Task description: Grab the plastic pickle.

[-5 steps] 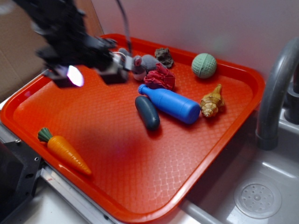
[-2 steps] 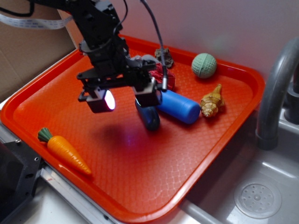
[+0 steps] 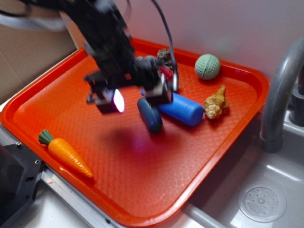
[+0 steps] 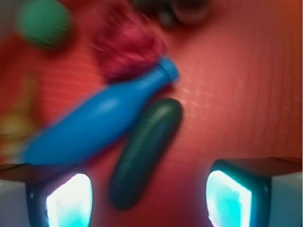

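The claw (image 3: 135, 97) hangs with jaws spread wide and nothing between them, now above the pickle (image 3: 149, 114); a second ago it was just a little to the left, and it has since edged a little further over. The pickle lies flat in mid-tray, unmoved, just beside the blue bottle (image 3: 180, 108); in the wrist view it sits between the lit fingertips (image 4: 70, 198).
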`<act>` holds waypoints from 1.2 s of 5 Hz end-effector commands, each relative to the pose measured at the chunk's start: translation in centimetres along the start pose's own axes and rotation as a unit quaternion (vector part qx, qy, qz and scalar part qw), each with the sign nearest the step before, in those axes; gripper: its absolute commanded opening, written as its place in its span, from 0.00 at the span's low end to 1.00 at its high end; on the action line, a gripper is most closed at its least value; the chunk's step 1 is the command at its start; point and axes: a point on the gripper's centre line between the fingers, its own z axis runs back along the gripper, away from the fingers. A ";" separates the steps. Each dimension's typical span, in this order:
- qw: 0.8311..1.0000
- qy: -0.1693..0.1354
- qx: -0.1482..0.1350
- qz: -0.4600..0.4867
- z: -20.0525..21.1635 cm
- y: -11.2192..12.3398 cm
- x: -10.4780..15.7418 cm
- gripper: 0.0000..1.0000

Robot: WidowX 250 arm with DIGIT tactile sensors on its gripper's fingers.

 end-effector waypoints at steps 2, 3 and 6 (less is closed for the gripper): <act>0.994 0.019 0.064 0.084 -0.5 0.8 0.1 0.00; 0.997 0.031 0.028 0.067 1.6 1.8 0.5 0.00; 0.966 0.065 -0.082 -0.235 11.1 6.3 5.6 0.00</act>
